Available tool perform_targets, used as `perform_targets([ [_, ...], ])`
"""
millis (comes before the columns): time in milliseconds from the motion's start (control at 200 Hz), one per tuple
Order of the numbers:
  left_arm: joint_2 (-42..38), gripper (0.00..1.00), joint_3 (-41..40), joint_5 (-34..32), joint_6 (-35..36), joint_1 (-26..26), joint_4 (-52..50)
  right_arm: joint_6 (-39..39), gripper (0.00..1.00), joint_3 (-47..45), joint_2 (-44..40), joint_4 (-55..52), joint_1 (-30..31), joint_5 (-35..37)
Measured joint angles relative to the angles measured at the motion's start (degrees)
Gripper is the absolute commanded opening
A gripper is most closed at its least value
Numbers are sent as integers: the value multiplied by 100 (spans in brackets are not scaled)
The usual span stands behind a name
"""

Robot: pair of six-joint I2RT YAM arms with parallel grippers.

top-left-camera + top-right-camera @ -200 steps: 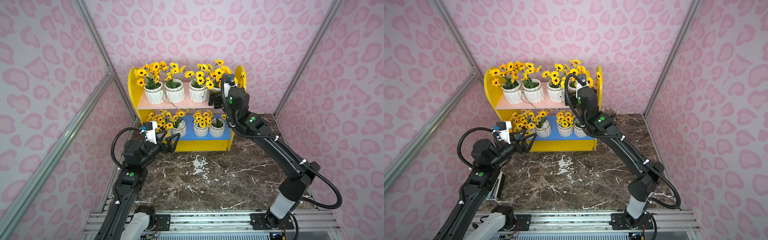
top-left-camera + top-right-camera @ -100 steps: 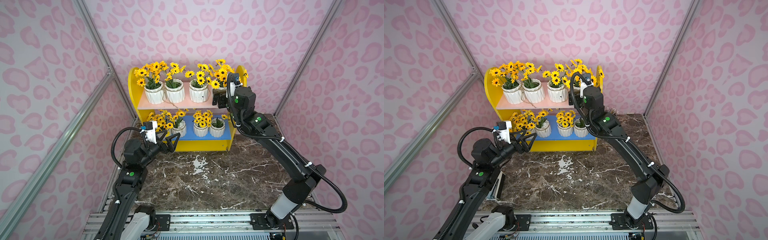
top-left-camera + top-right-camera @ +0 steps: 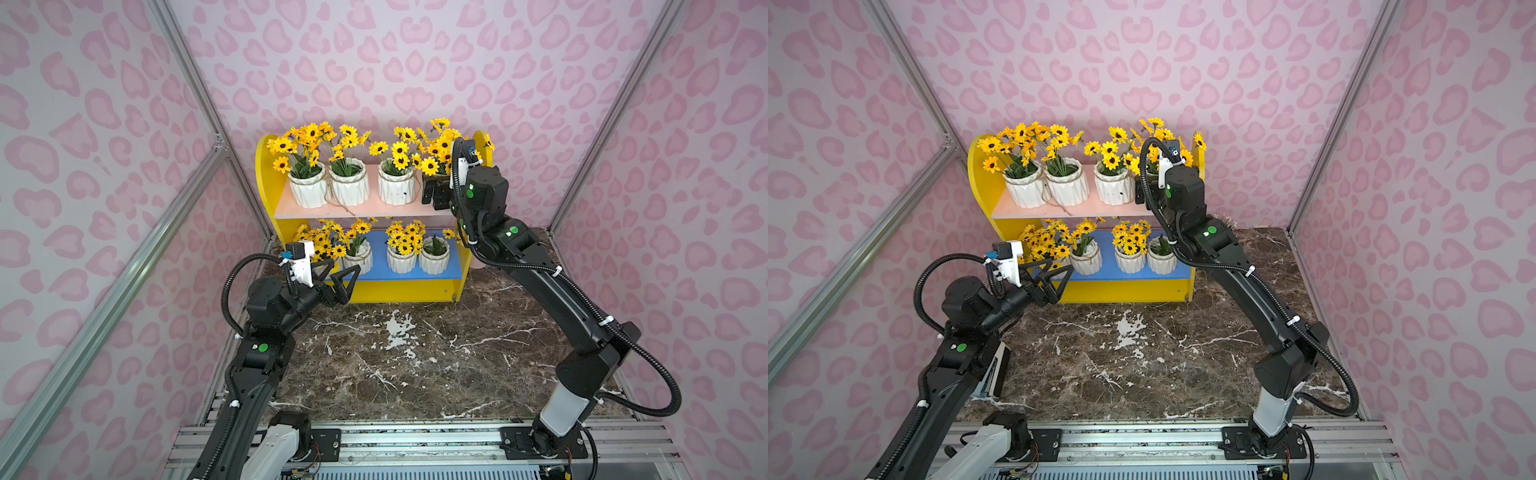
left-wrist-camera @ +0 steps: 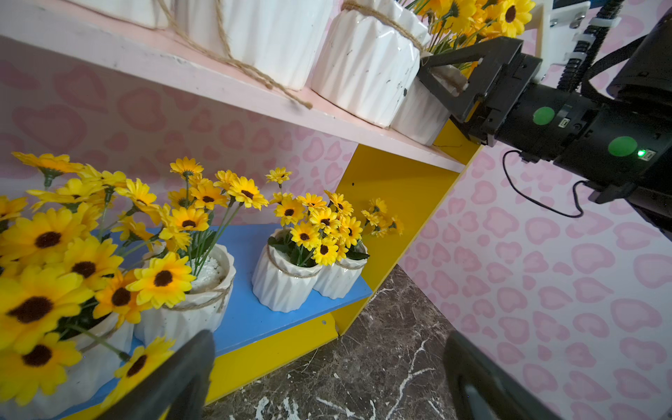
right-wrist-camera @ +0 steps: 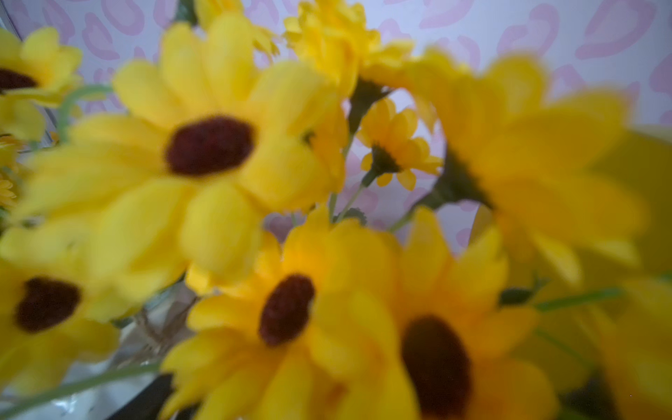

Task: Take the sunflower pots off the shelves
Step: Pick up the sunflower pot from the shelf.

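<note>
The yellow shelves (image 3: 266, 183) hold sunflower pots in both top views. On the pink upper board stand three white ribbed pots (image 3: 349, 187) in plain view. A fourth pot (image 4: 418, 116), at the right end, lies between the fingers (image 4: 469, 54) of my right gripper (image 3: 434, 193), whose jaws stand wide open around it. Blurred sunflowers (image 5: 211, 145) fill the right wrist view. The blue lower board (image 3: 415, 272) carries more pots (image 3: 401, 259). My left gripper (image 3: 338, 274) hovers open and empty in front of that board's left end, beside a pot (image 4: 189, 312).
The shelves stand at the back of a dark marble table (image 3: 395, 365). Pink patterned walls with aluminium posts (image 3: 187, 79) close in on three sides. Pencil tips (image 3: 1227, 217) poke up behind my right arm, right of the shelves.
My right wrist has shifted slightly to the right at the upper board's right end, nudging that pot's flowers. The left arm has not moved.
</note>
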Motion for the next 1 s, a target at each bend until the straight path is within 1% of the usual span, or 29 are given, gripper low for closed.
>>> perform_targets([
  [440, 0, 100, 48, 7, 0, -9, 0, -2, 99, 315, 358, 48, 7, 275],
  [930, 0, 100, 55, 9, 2, -9, 0, -70, 99, 507, 595, 72, -17, 400],
  [970, 2, 100, 55, 9, 4, -9, 0, -70, 98, 507, 601, 72, -22, 400],
  [1000, 4, 100, 55, 9, 4, -9, 0, -70, 94, 507, 601, 72, -26, 398],
])
